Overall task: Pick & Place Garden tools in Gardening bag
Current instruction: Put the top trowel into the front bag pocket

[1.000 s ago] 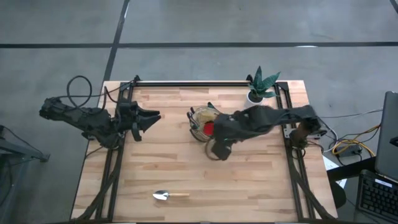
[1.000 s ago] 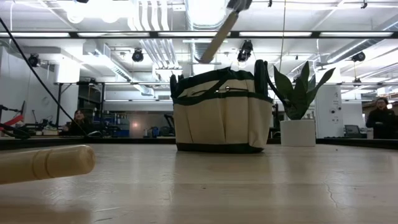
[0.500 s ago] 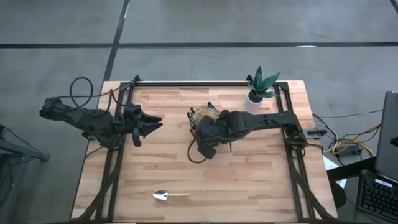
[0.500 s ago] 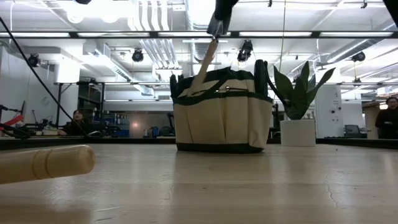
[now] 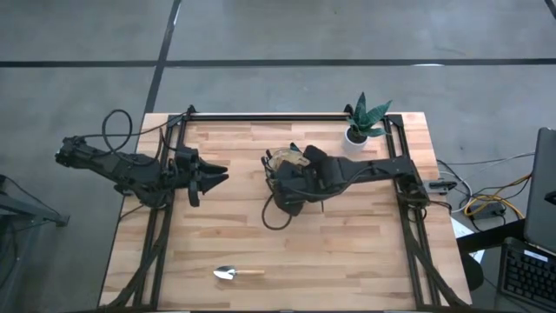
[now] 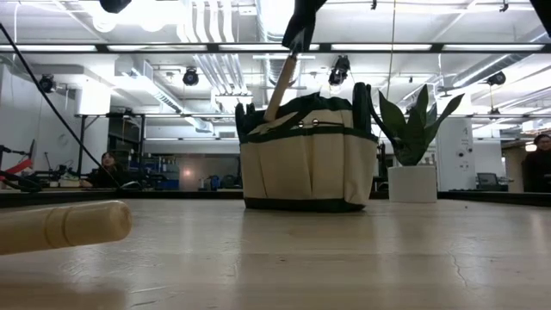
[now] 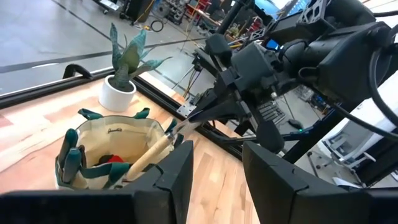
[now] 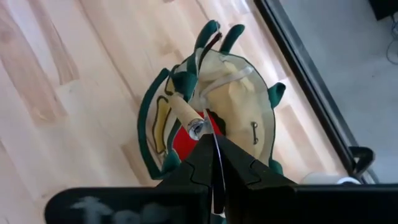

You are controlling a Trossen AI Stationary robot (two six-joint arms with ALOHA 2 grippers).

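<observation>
Two trowels are in play here, and the gardening bag (image 5: 287, 170) is the thing to orient by, sitting near the middle of the worktop (image 5: 243, 235). The right gripper (image 6: 297, 34) hangs right above the bag's mouth with its fingers clenched on the metal end of one trowel (image 6: 279, 88), whose wooden handle pokes down at a slant into the bag. From the right wrist view the handle end (image 8: 186, 115) sits just inside the green rim, next to something red (image 8: 186, 140) lying at the bottom of the bag. The left wrist view shows the same thing from the side: handle (image 7: 149, 154) dipping into the bag (image 7: 112, 134), right gripper (image 7: 233, 81) pinching the top of the tool.

The second trowel (image 5: 237, 274) lies flat on the worktop well apart from the bag, toward the front edge, blade pointing away from the plant side. Its wooden handle fills the near corner of the low view (image 6: 65, 226).

The left gripper (image 5: 213, 172) hovers off to the bag's left, well apart from it, pointing at it, fingers (image 7: 168, 180) released and spread with nothing between them.

A green plant in a white pot (image 5: 360, 122) stands behind the bag toward the far right corner. A person (image 6: 108, 168) sits way back in the room.
</observation>
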